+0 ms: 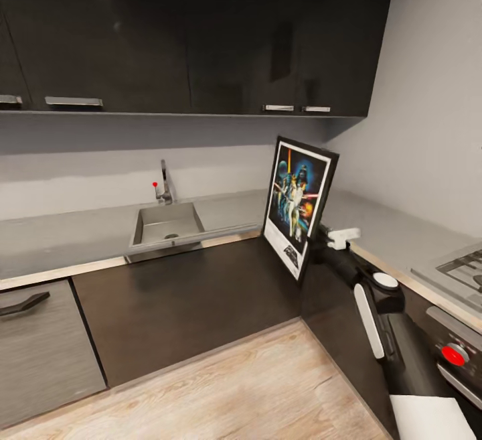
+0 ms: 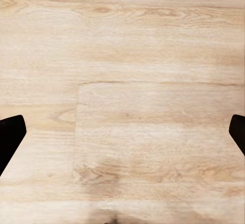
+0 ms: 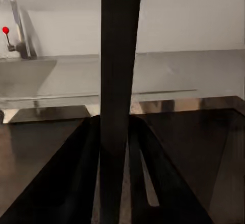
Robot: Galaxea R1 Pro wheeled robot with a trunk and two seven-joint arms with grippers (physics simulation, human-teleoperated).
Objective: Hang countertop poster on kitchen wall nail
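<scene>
Poster (image 1: 299,204) held upright, clear of the kitchen countertop (image 1: 73,232), pinched at its lower right edge by the right gripper (image 1: 314,242). In the right wrist view the frame runs edge-on as a dark band (image 3: 118,96) straight out between the two fingers (image 3: 153,168), both pressed against it: closed on the poster, grip looks firm. Beyond the gripper and to the left, the sink (image 1: 166,224) and tap (image 1: 165,184); to its right, the pale grey side wall (image 1: 428,92). No nail discernible on any wall surface here, too small to tell.

Left gripper (image 2: 122,132) spread wide, nothing between its tips, pointed at the wood floor (image 2: 127,55).

Probably the carry step: poster lifted, hanging place not yet found. To do it well:
- Keep the wrist steady; a thin frame pinched at one edge likely wants to swing or pivot in the grip.
- Lift above the gripper's present height before turning, to clear the counter edge and the stove (image 1: 462,269) just to the right.
- Mind the black upper cabinets (image 1: 201,31) overhead.
- Turn slowly toward bare wall, locate the nail first, then bring the poster's back flat against the wall.
</scene>
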